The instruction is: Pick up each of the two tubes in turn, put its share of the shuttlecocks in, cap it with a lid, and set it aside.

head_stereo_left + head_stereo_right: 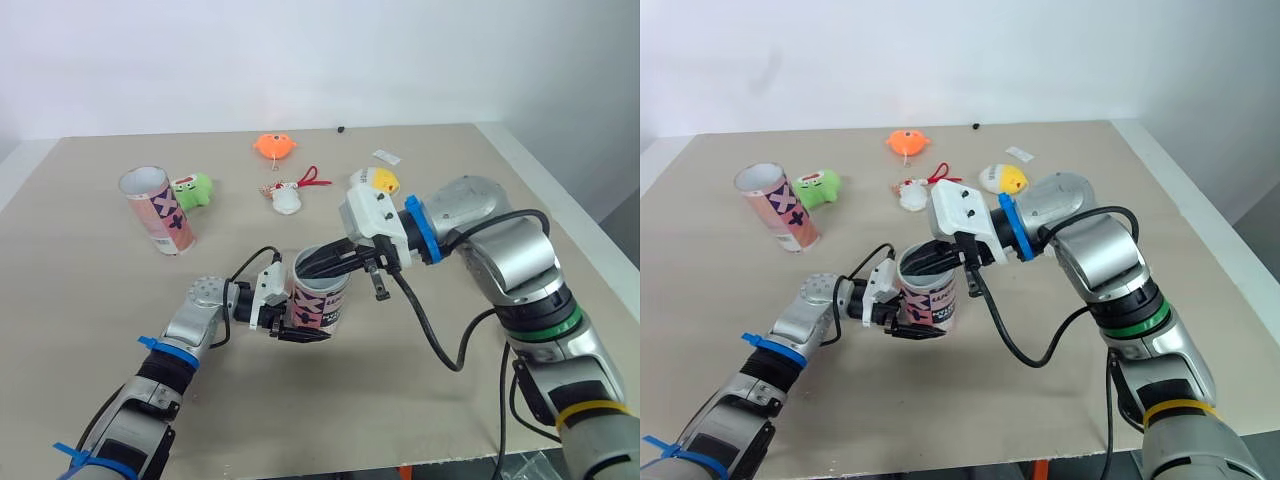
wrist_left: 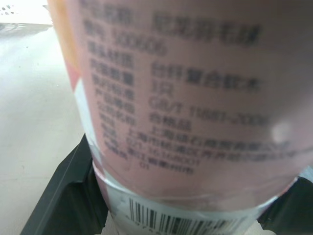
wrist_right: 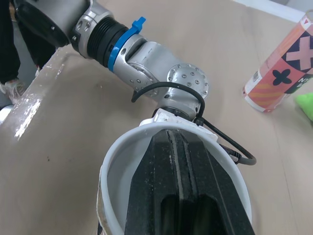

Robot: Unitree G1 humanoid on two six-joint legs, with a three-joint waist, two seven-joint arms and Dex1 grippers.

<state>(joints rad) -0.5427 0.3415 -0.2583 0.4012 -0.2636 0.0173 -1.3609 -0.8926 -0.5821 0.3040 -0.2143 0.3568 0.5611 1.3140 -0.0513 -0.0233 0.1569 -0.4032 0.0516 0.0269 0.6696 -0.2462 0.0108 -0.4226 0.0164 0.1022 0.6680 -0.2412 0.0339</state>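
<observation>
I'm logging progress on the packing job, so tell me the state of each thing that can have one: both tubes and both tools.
held tube: upright, uncapped, mouth open.
second tube: standing apart, uncapped, nothing gripping it.
left tool: shut on the held tube, clamped around its lower part.
right tool: fingers together, dipped into the held tube's mouth.

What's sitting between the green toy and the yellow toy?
A small white toy with a red cord, seen in both eye views.
</observation>
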